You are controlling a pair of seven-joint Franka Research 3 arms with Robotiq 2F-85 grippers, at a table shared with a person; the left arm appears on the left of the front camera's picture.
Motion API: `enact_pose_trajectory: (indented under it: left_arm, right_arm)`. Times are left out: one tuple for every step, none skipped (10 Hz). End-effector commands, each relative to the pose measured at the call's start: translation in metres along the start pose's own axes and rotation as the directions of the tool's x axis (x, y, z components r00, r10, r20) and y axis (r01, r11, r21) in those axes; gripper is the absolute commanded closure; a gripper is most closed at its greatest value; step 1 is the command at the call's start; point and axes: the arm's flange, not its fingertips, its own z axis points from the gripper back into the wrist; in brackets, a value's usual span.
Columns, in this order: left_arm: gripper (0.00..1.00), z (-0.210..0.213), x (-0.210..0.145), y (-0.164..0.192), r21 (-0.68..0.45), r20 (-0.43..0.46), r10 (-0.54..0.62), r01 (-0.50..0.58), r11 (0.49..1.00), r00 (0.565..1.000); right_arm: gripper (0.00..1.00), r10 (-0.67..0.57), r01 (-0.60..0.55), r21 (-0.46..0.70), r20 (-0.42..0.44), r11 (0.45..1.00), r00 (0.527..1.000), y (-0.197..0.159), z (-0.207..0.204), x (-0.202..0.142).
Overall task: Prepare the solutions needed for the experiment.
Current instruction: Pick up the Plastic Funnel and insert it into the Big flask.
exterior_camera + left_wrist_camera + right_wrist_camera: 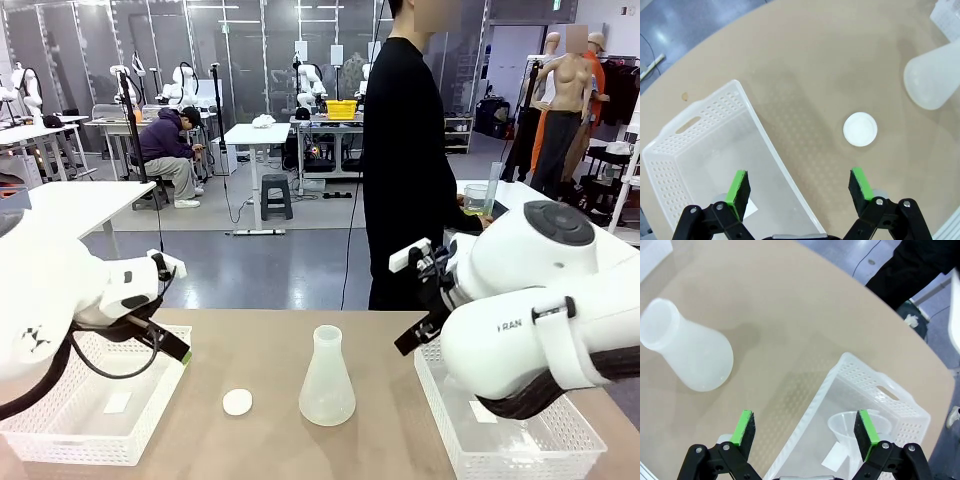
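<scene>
In the front view one person (pixel 405 150) in black stands at the far side. The table carries two white perforated baskets, one conical flask and one round white cap. The left gripper (pixel 180 352) hangs over the left basket (pixel 60 445) and the right gripper (pixel 405 345) hangs at the inner edge of the right basket (pixel 500 455). From here it cannot be told how far their fingers are parted. The conical flask (pixel 327 385) stands upright between the two grippers, and the cap (pixel 237 402) lies between it and the left gripper. Each basket holds one paper slip (pixel 117 403), its print too small to read. "FRAN" reads on the right arm. The solutions (pixel 472 209) show as a thin yellow-green layer in one clear beaker (pixel 478 192) beside the person, well beyond the right gripper.

In the left wrist view the left gripper (pixel 799 186) has its two green pads (pixel 738 187) spread wide and holds nothing. The left basket (pixel 765 145) wall runs between them. One cap (pixel 859 129) lies ahead of one finger, and one conical flask (pixel 935 80) is farther off.

In the right wrist view the right gripper (pixel 805 427) is likewise spread and empty, straddling the right basket (pixel 830 385) wall. One clear funnel (pixel 845 424) and one paper slip (pixel 832 458) lie inside, beside one finger, and one conical flask (pixel 690 352) is ahead of the other
</scene>
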Motion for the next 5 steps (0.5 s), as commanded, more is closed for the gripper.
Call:
enact_pose_trajectory:
  left_arm:
    - [0.0, 0.028, -0.003, 0.007, -0.02, 0.019, -0.006, 0.007, 1.0, 1.0]
    - [0.0, 0.045, -0.003, 0.006, -0.084, 0.039, 0.011, -0.008, 0.996, 0.999]
    - [0.0, 0.056, -0.001, 0.013, -0.139, 0.063, 0.005, 0.004, 0.99, 0.998]
    - [0.0, 0.059, 0.0, 0.021, -0.161, 0.06, 0.004, 0.006, 0.987, 0.998]
    - [0.0, 0.057, 0.001, 0.03, -0.148, 0.039, -0.007, 0.012, 0.989, 0.999]
  right_arm:
    - [0.0, -0.042, 0.043, -0.045, 0.024, 0.998, 0.999, 0.011, 0.03, 0.007]
    - [0.0, -0.1, 0.101, -0.023, 0.035, 0.995, 0.994, 0.012, 0.045, 0.011]
    - [0.0, -0.14, 0.141, -0.008, 0.049, 0.99, 0.989, 0.008, 0.053, 0.014]
    - [0.0, -0.152, 0.152, -0.002, 0.053, 0.988, 0.987, 0.003, 0.057, 0.015]
    - [0.0, -0.147, 0.151, -0.059, 0.058, 0.987, 0.987, 0.002, 0.057, 0.017]
